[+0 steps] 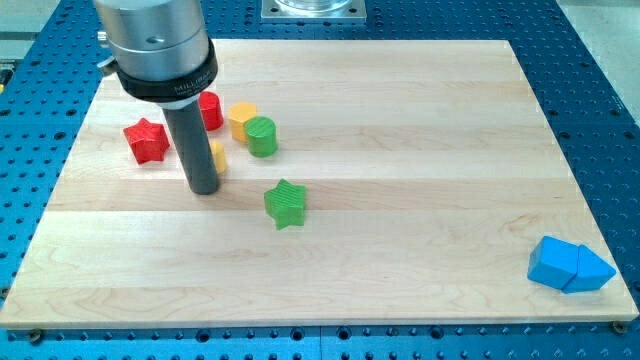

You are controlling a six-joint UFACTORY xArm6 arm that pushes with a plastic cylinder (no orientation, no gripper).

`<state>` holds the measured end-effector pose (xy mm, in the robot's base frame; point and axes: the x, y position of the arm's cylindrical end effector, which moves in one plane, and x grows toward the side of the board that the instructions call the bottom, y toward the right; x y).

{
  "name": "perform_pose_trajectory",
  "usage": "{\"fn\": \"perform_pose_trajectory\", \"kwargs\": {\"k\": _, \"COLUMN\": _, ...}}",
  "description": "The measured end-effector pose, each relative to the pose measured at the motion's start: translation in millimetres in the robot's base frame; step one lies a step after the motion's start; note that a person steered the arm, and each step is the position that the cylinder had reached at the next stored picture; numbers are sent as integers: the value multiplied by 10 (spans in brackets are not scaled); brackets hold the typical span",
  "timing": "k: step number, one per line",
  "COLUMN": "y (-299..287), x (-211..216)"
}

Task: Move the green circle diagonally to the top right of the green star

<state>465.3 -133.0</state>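
Not done: the green circle (262, 136) sits up-left of the green star (286, 203), not up-right, while my tip (204, 189) (a bare rod, holding nothing) rests left of both.

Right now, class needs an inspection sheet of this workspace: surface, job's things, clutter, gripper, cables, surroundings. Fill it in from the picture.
Surface: wooden board, pale, flat.
Job's things: green circle lies to the upper left of the green star, apart from it.
Clutter: red star; red block and yellow block, both partly hidden by the rod; yellow block touching the circle; two blue blocks at the view's bottom right.
Gripper: none; my tip rests left of the green star, below-left of the circle.
Cables: nothing seen.
Surroundings: blue perforated table.
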Motion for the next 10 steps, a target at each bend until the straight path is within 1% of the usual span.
{"fn": "perform_pose_trajectory", "kwargs": {"k": 2, "y": -276, "x": 1}}
{"fn": "perform_pose_trajectory", "kwargs": {"k": 4, "y": 518, "x": -679}}
{"fn": "perform_pose_trajectory", "kwargs": {"k": 5, "y": 587, "x": -778}}
{"fn": "perform_pose_trajectory", "kwargs": {"k": 6, "y": 588, "x": -778}}
{"fn": "perform_pose_trajectory", "kwargs": {"k": 7, "y": 923, "x": -784}}
{"fn": "perform_pose_trajectory", "kwargs": {"k": 8, "y": 1451, "x": -842}}
{"fn": "perform_pose_trajectory", "kwargs": {"k": 9, "y": 1658, "x": -1101}}
{"fn": "perform_pose_trajectory", "kwargs": {"k": 10, "y": 1321, "x": -1478}}
